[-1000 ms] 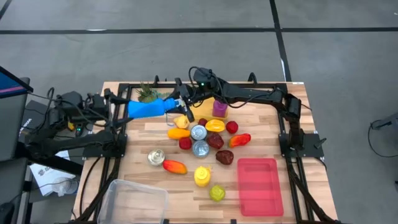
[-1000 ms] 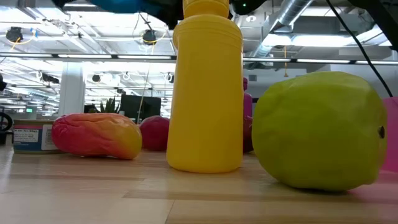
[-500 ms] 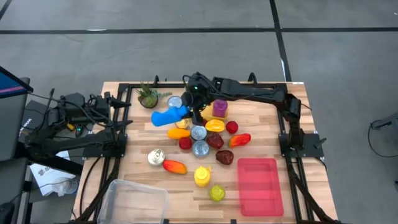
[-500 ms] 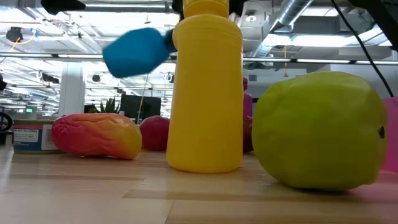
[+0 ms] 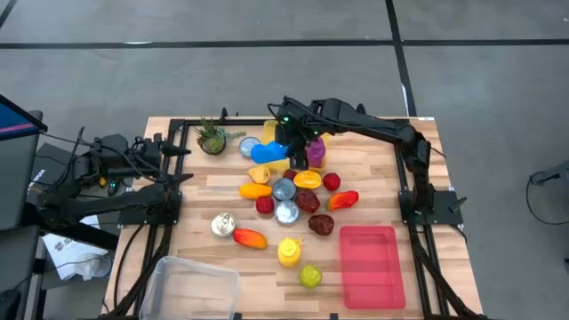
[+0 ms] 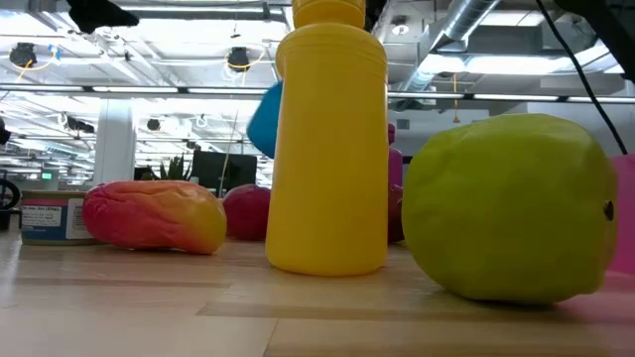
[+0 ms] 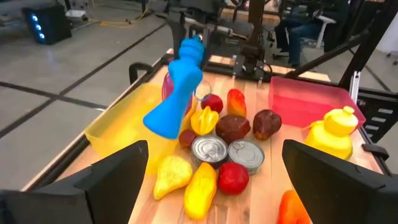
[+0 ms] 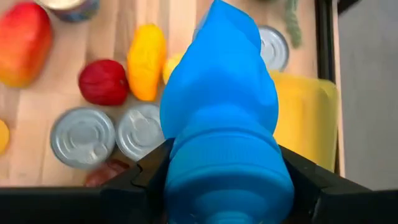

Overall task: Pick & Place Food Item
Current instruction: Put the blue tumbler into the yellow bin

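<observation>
A blue bottle [image 5: 268, 152] hangs in my right gripper [image 5: 292, 145] over the far middle of the table, above the yellow tray [image 5: 274, 133] and the heap of toy food. The left wrist view shows the blue bottle [image 7: 174, 99] slanting down from its narrow end, and the low view shows its base [image 6: 265, 119] behind the yellow squeeze bottle [image 6: 332, 149]. My left gripper [image 5: 178, 151] waits open at the table's left edge, its fingers [image 7: 118, 177] holding nothing. My right gripper pinches the blue bottle near its narrow top end [image 7: 192, 47], one finger [image 8: 146, 180] on each side. The fingers point steeply down from above. The bottle hangs below them, slanted, its wide base [image 7: 163, 121] lowest, clear of the table and the food.
Two cans [image 5: 284, 200], red and yellow fruit and a purple cup [image 5: 314, 156] crowd the middle. A yellow squeeze bottle [image 5: 289, 252] and a green apple [image 5: 309, 276] stand near the front. A red tray [image 5: 369, 265] lies front right, a clear tub [image 5: 191, 286] front left, a plant [image 5: 211, 136] far left.
My right gripper has moved toward the table's right edge and tipped from nearly level to pointing steeply down. The blue bottle, which stuck out level toward the left, has swung in under the gripper and now hangs slanted over the yellow tray.
</observation>
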Tool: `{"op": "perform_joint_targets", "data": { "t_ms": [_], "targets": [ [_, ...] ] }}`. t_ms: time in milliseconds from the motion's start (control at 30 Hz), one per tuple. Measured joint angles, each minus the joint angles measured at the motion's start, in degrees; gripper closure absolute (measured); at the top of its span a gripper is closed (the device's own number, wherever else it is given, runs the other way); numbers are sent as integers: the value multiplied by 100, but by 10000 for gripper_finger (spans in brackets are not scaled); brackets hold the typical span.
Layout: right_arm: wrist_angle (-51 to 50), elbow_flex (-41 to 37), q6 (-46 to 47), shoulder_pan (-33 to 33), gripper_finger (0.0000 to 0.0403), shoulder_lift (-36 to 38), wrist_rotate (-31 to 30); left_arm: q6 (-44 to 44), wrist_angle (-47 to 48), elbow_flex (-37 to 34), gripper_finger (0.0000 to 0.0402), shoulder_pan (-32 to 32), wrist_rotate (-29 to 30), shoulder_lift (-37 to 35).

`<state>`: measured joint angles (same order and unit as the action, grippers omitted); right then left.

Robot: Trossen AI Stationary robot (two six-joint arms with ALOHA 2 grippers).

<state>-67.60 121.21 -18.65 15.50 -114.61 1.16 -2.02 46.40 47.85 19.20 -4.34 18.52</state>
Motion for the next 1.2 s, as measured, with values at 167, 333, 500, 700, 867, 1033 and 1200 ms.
{"op": "perform_joint_targets", "data": {
  "t_ms": [167,333,500,700,867,1033,1200],
  "targets": [
    [-208,0,0,187,209,0,-150,0,-83,-108,37,0,2,0],
    [-372,-50,-24,397,209,-1,-158,0,-204,-108,37,0,2,0],
    [-493,-52,-97,508,209,-4,-159,0,-291,-108,37,0,2,0],
    [-177,-54,-326,543,209,-4,-394,2,-368,-110,37,0,2,0],
    [27,167,-450,595,209,-3,-403,2,-368,-108,37,0,2,0],
    [124,405,-490,635,209,-9,-471,2,-366,-108,37,0,2,0],
    [-87,901,-646,704,209,-4,-1199,2,-362,-108,37,0,2,0]
  ]
}}
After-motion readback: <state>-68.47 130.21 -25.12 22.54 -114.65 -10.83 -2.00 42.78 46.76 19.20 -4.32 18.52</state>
